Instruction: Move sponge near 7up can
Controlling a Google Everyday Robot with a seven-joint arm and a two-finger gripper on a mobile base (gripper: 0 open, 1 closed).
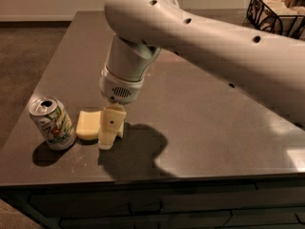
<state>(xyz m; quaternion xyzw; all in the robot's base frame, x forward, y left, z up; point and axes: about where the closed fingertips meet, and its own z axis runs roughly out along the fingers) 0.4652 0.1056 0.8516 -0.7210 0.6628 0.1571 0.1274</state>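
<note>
Standing at sponge (88, 124): end effector (110, 136)

Office-like room: dark counter (214, 128), brown carpet (28, 56), wire basket (255, 11); the gripper (110, 130) hangs low near the counter's front edge.

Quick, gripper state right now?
Gripper: fully open; it is down at the end of the pale yellow flat foam sponge away from the white-and-green drinks can.

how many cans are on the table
1: the 7up can stands front left, beside the sponge; the gripper is at the sponge's right end. The arm may hide others.
</note>
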